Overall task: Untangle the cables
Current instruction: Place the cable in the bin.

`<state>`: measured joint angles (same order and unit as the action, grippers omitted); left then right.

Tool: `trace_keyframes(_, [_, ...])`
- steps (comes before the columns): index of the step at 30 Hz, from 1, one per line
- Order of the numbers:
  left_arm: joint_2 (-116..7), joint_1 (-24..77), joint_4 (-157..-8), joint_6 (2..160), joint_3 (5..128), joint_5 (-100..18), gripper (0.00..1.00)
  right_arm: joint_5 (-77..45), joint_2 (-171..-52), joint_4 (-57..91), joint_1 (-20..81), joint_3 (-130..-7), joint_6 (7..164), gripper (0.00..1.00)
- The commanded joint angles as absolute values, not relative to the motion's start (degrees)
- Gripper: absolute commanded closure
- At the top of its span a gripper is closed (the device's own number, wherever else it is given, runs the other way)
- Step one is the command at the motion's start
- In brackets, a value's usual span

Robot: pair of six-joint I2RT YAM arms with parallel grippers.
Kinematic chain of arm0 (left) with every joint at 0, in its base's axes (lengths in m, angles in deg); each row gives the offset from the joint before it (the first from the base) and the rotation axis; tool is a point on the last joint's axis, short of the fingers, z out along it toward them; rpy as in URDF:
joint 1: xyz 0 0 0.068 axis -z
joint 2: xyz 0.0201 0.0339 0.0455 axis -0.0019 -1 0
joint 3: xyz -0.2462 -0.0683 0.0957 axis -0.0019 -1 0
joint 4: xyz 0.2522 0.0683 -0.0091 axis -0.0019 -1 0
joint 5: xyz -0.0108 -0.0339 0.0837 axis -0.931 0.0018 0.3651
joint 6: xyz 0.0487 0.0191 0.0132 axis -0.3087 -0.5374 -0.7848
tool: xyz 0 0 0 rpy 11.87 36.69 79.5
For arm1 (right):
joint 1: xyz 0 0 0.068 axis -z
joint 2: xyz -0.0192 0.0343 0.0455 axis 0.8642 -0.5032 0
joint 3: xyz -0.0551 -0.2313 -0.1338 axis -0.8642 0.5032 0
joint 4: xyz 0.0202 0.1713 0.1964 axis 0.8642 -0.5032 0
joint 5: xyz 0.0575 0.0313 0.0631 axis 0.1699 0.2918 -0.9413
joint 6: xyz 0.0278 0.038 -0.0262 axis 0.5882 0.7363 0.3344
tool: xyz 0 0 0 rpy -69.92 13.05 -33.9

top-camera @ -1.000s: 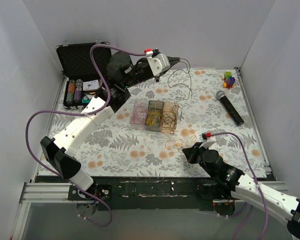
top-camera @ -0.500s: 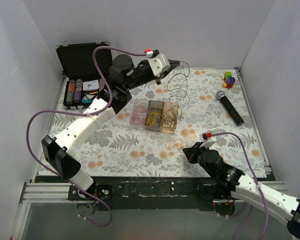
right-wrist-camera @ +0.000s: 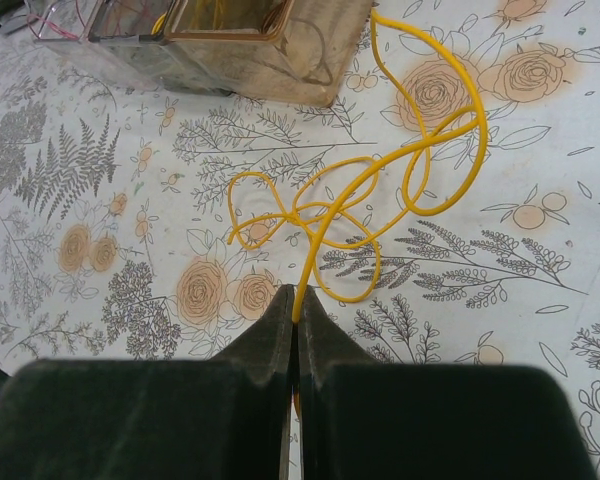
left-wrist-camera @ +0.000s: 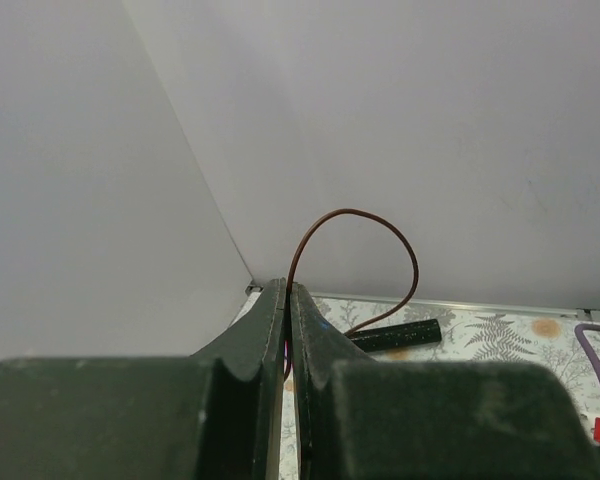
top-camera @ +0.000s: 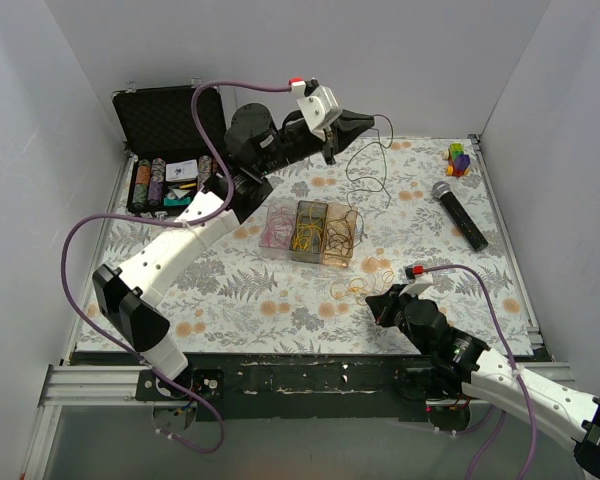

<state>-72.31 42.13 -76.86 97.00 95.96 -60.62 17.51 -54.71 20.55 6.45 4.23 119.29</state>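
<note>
The cables are thin loose wires. A dark brown wire (top-camera: 366, 172) hangs from my left gripper (top-camera: 368, 122), raised high over the far middle of the table. In the left wrist view the left gripper (left-wrist-camera: 288, 291) is shut on that brown wire (left-wrist-camera: 382, 223), which loops up out of the tips. A tangle of yellow wire (top-camera: 366, 281) lies on the flowered cloth near the front. My right gripper (top-camera: 380, 301) sits low at its near side. The right wrist view shows the right gripper (right-wrist-camera: 296, 296) shut on one end of the yellow wire (right-wrist-camera: 410, 170).
A clear three-part box (top-camera: 310, 232) with pink, yellow and brown wires stands mid-table, its corner showing as box (right-wrist-camera: 230, 40). A black microphone (top-camera: 458, 214) lies at the right, a coloured toy (top-camera: 459, 158) in the far right corner, an open black case (top-camera: 165, 115) with poker chips (top-camera: 150, 183) at far left.
My left gripper has turned a little and shifted slightly right, still holding the dark wire up. The right gripper and yellow tangle have stayed put.
</note>
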Motion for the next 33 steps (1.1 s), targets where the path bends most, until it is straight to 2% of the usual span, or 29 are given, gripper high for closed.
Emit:
trace_keyframes(1, [-70.51, 42.78, -75.63, 98.61, 92.77, -60.58, 1.0, 19.5, -53.65, 20.65, 6.27, 7.92, 119.49, 0.99])
trace_keyframes(9, [-67.17, 42.69, -73.87, 100.02, 80.9, -58.3, 1.0, 20.38, -53.12, 18.71, 6.27, 7.83, 119.31, 0.99])
trace_keyframes(16, [-63.04, 41.55, -69.92, 98.53, 72.02, -49.96, 1.0, 20.46, -52.85, 18.45, 6.27, 5.98, 119.49, 0.99])
trace_keyframes(23, [-58.65, 41.2, -70.44, 94.49, 65.6, -44.24, 1.0, 20.55, -53.73, 18.97, 6.35, 6.16, 119.58, 0.99])
trace_keyframes(33, [-52.05, 41.29, -73.25, 87.46, 55.58, -41.95, 1.0, 19.85, -55.31, 20.55, 6.35, 6.07, 119.84, 0.99])
